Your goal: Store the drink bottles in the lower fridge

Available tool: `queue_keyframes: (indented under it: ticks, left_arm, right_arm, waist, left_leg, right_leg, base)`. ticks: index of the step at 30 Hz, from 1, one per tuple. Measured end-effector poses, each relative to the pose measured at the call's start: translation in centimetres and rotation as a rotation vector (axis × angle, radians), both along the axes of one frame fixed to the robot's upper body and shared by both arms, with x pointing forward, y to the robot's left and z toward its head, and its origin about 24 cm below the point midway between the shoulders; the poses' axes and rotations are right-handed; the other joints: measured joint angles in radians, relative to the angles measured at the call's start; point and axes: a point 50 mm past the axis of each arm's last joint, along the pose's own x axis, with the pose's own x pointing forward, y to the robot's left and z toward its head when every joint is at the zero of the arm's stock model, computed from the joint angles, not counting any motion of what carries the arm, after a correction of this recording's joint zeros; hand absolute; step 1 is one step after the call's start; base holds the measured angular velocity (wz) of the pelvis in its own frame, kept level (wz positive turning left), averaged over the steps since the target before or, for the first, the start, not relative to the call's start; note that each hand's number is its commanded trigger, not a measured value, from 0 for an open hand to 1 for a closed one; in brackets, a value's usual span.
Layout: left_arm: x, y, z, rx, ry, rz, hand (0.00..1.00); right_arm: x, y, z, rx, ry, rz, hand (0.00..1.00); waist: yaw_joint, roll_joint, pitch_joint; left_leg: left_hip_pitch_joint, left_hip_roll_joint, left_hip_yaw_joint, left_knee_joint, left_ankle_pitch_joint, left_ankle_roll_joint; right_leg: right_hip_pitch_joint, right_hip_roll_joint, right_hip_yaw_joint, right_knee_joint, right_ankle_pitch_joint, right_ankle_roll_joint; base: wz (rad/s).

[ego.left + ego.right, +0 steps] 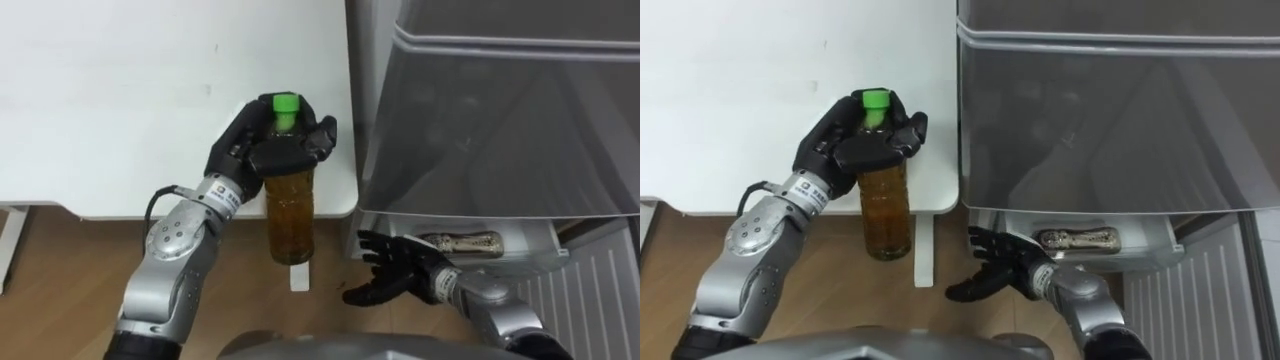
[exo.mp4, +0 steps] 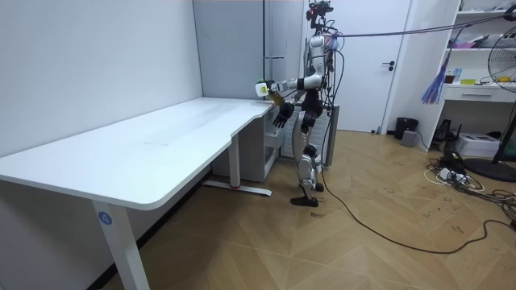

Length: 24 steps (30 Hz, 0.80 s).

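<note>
A clear bottle (image 1: 290, 205) of amber drink with a green cap (image 1: 286, 103) stands upright in the left hand (image 1: 265, 150), gripped round its neck, at the tabletop's (image 1: 120, 100) near corner. A second drink (image 1: 462, 243) lies on its side in the open lower fridge drawer (image 1: 535, 240).

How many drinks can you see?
2. A green-capped bottle is held in the left hand by the table edge; another drink lies on its side in the lower fridge drawer, near the open right hand. More may be hidden inside.
</note>
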Motion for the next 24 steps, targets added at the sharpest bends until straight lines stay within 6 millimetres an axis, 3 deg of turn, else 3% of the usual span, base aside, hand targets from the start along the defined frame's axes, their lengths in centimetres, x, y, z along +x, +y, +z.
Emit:
queue_keyframes:
  ticks: [4, 14, 24]
  left_arm:
    - [-0.2, -0.8, -0.1, -0.009, 0.004, -0.044, 1.0]
    - [-0.8, -2.8, -0.3, -0.032, 0.015, -0.158, 1.0]
    - [-1.3, -3.5, -0.4, -0.042, 0.016, -0.268, 1.0]
  right_arm:
    - [0.3, 1.5, 0.6, 0.087, -0.009, 0.062, 0.0]
    - [1.1, 3.1, 2.3, 0.214, -0.057, 0.151, 0.0]
    - [0.8, 4.0, 2.9, 0.313, -0.046, 0.197, 0.0]
  waist:
    - [0.004, 0.0, 0.0001]
    - [0.027, 0.003, 0.0008]
    - [0.026, 0.015, 0.0081]
  left_leg:
    - [-0.005, 0.0, 0.0, 0.001, 0.0, 0.0]
    - [-0.009, 0.001, -0.002, 0.004, 0.0, 0.0]
    - [-0.016, 0.007, 0.0, 0.004, -0.001, 0.0]
  right_leg:
    - [0.002, 0.0, -0.003, 0.001, 0.0, 0.0]
    - [-0.001, 0.0, -0.009, 0.0, 0.001, -0.001]
    - [-0.003, -0.002, -0.022, 0.0, 0.001, -0.001]
  base:
    - [0.0]
    - [0.01]
    - [0.02]
